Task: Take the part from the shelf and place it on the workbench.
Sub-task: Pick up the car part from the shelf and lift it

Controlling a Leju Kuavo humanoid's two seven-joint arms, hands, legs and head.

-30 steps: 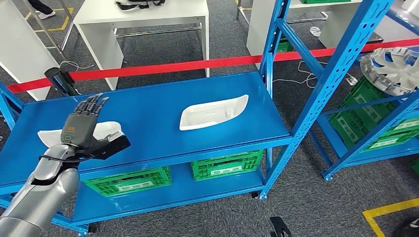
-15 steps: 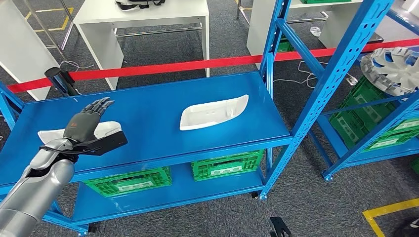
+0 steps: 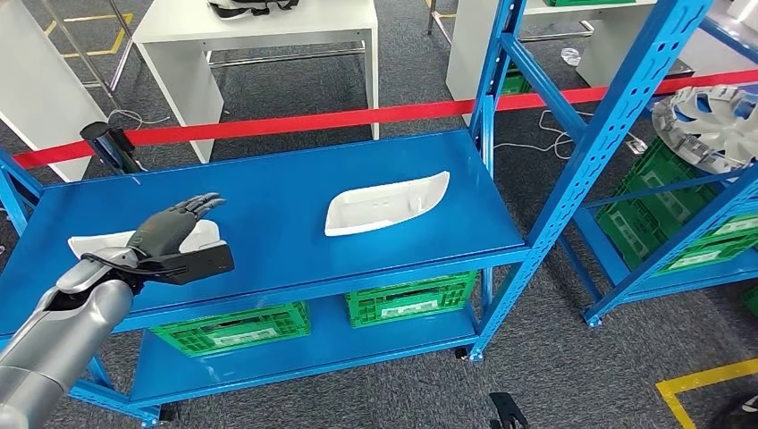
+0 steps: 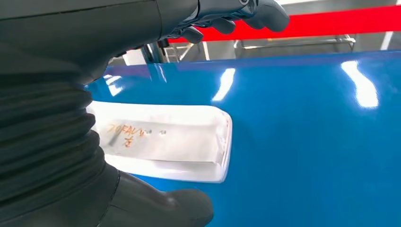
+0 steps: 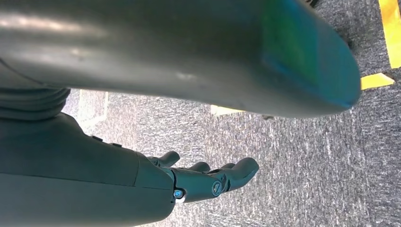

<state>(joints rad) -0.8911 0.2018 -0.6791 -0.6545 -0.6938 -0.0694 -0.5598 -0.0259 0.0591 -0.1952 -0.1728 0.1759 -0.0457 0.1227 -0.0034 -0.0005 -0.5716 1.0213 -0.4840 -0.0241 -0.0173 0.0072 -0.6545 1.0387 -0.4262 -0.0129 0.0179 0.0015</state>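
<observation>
A white tray-like part (image 3: pixel 93 244) lies at the left end of the blue shelf's top level (image 3: pixel 268 170); my left hand (image 3: pixel 170 234) hovers over its right half and hides some of it. The fingers (image 3: pixel 201 205) are stretched out and apart, holding nothing. In the left wrist view the same part (image 4: pixel 165 146) lies flat on the blue surface between the thumb (image 4: pixel 156 208) and the fingers (image 4: pixel 246 9), with no contact seen. A second white part (image 3: pixel 384 204) rests on the right part of the shelf's top level. My right hand (image 5: pixel 198 182) hangs over grey carpet, fingers loosely apart and empty.
Green crates (image 3: pixel 407 299) sit on the lower level. A red barrier tape (image 3: pixel 357 116) runs behind the shelf, with white tables (image 3: pixel 259 27) beyond. A blue upright (image 3: pixel 501 80) stands at the shelf's right end. A second rack holds a wheel cover (image 3: pixel 706 125).
My left hand has tipped forward and down, from fingers pointing up to lying nearly level over the left white part. Both parts have stayed in place.
</observation>
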